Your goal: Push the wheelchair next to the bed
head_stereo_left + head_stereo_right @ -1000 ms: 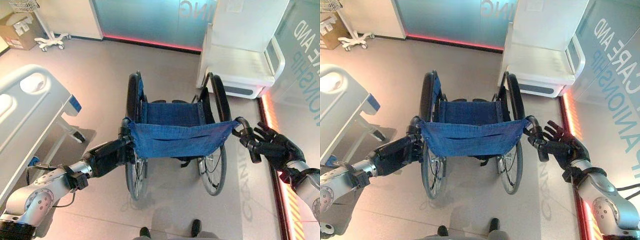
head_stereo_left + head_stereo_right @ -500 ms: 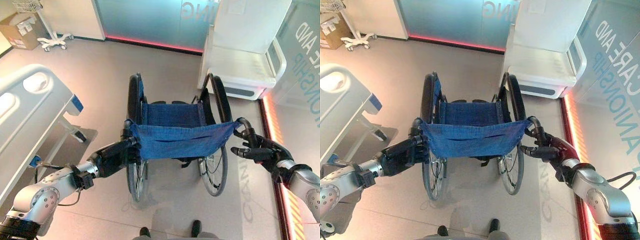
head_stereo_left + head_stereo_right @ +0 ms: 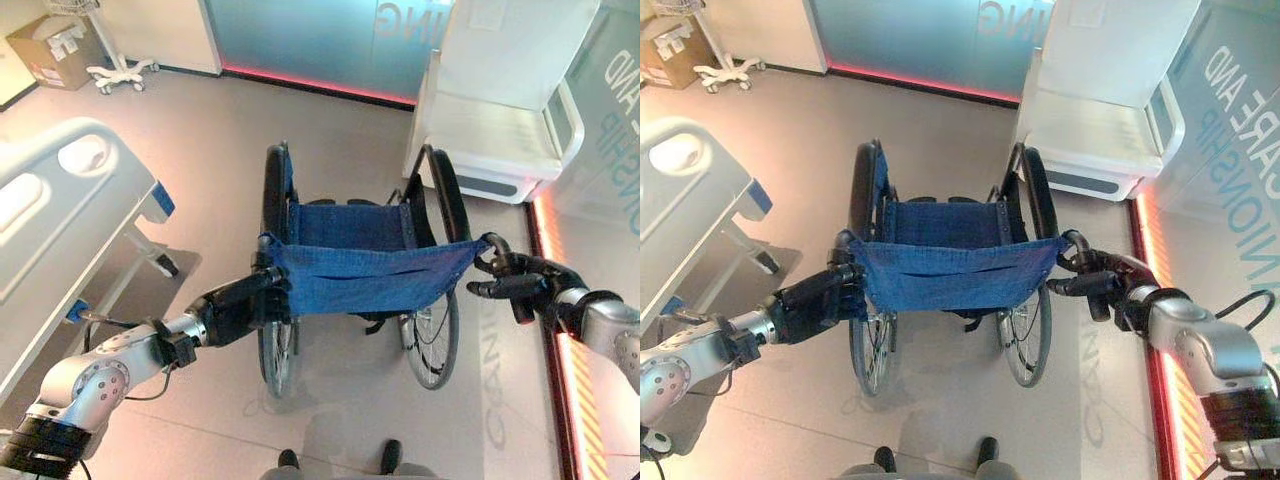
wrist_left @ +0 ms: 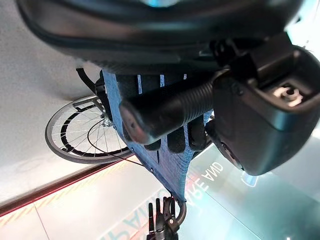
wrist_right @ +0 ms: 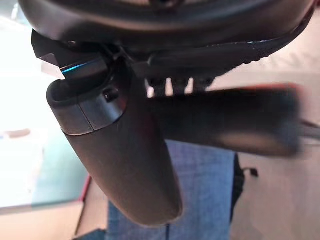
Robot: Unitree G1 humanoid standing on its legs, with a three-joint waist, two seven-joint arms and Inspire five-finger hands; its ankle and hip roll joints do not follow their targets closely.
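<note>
pale tiled floor point(image 3: 200, 150), frosted glass wall point(image 3: 300, 35) with red glowing base, white chair point(image 3: 500, 130), cardboard box point(image 3: 55, 50) in the corner.

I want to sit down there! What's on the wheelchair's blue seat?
Nothing lies on the blue seat of the wheelchair where it shows. The blue backrest sling covers its near edge.

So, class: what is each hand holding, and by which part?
Only one holds the wheelchair by a push handle: left hand round the left grip, right hand open beside the right grip.

Both head eyes look steeply down, sharing the wheelchair point(image 3: 360, 280) and bed point(image 3: 60, 230); each wrist camera peers closely along its push handle.
</note>
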